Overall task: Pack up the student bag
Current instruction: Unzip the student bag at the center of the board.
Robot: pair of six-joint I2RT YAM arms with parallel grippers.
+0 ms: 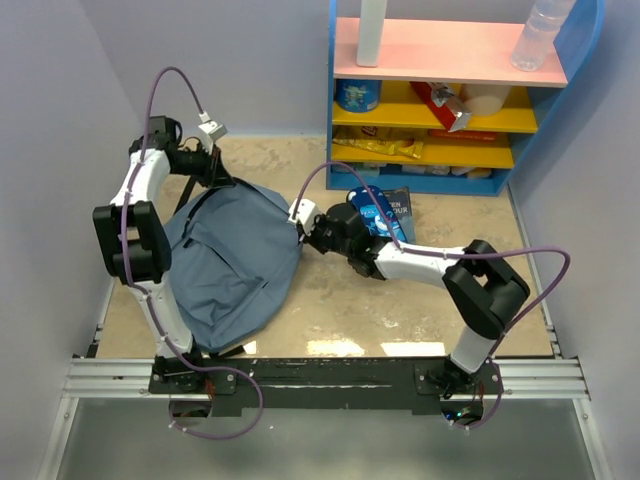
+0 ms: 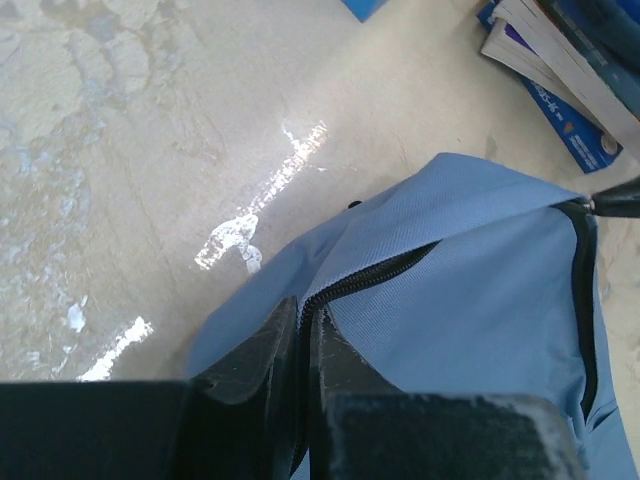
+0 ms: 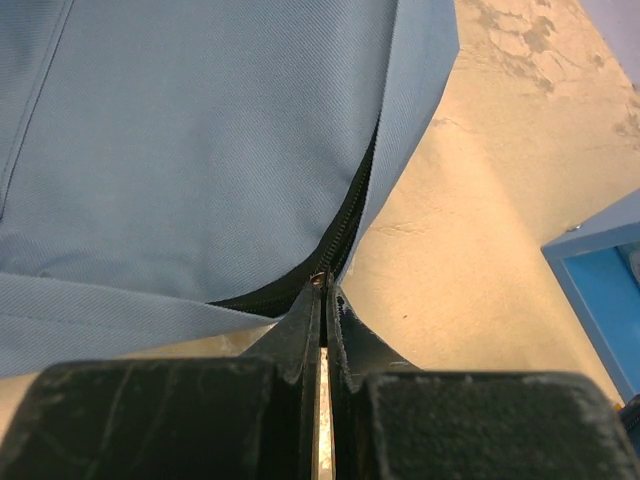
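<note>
Table top: the pale, stone-look table top (image 1: 400,310) has shiny spots beside the student bag (image 1: 235,260).
Bag: it lies on the table top, its upper part held up by the grippers.
Walls: plain pale walls (image 1: 50,120) stand around it.
Shelf: a blue shelf (image 1: 450,52) stands beyond the bag, to its right.
Books: blue books (image 1: 400,205) lie just right of the bag.
Left gripper (image 2: 303,325): your fingers pinch the bag's cloth by the zipper.
Right gripper (image 3: 322,295): your fingers squeeze the zipper's end.

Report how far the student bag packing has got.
Done: nothing packed that shows; the books lie on the table outside the student bag. In hand: left gripper pinches the bag's fabric, right gripper pinches its zipper, which looks closed. Left: open it, probably load the books, close it.
</note>
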